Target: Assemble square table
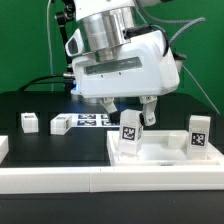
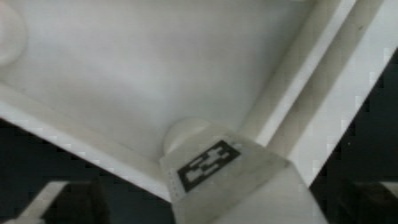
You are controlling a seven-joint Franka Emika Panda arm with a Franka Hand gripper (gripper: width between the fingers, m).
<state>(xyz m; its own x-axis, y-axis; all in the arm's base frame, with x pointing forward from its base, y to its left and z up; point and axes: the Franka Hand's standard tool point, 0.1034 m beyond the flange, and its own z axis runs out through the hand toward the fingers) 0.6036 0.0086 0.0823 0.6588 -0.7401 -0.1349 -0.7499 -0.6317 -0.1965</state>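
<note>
The square table's white slab lies at the exterior view's right, raised rim up. One white tagged leg stands upright at its near-left corner, a second leg at its right. My gripper hangs straight over the first leg, one finger on each side of its top, with a small gap showing, so it looks open. In the wrist view that leg rises from the slab between my dark fingers. Two loose legs lie on the black table at the left.
The marker board lies flat to the right of the loose legs. A long white border bar runs along the front edge. A green wall and cables stand behind the arm.
</note>
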